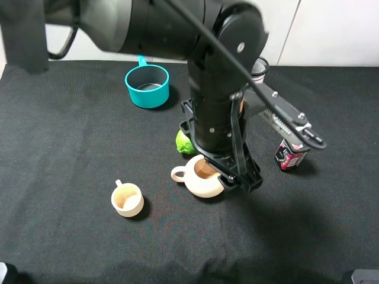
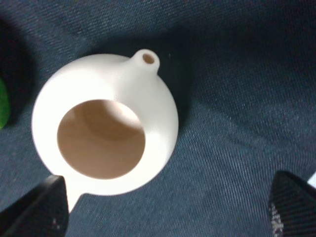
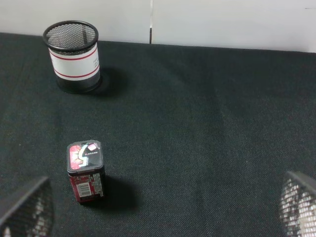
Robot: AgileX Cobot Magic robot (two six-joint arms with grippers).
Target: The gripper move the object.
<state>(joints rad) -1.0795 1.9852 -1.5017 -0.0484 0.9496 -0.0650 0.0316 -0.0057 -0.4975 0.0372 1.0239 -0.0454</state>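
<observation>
The cream teapot [image 1: 204,181] stands lidless on the black cloth, its loop handle toward the small cup. In the left wrist view the teapot [image 2: 148,98] is seen from above, with its brown inside and short spout. My left gripper [image 1: 232,173] hangs just over it, and the arm hides part of the pot. The left gripper [image 2: 163,212] is open, jaws wide apart; the teapot lies nearer one finger [image 2: 37,210] and nothing is held. My right gripper [image 3: 160,207] is open and empty over bare cloth; it does not show in the exterior view.
A small cream cup [image 1: 127,199] stands left of the teapot. A green thing [image 1: 185,143] lies just behind it. A teal pot [image 1: 147,86] is at the back. A red box [image 1: 290,155] [image 3: 86,171] and a mesh holder [image 1: 260,66] [image 3: 73,57] stand on the right.
</observation>
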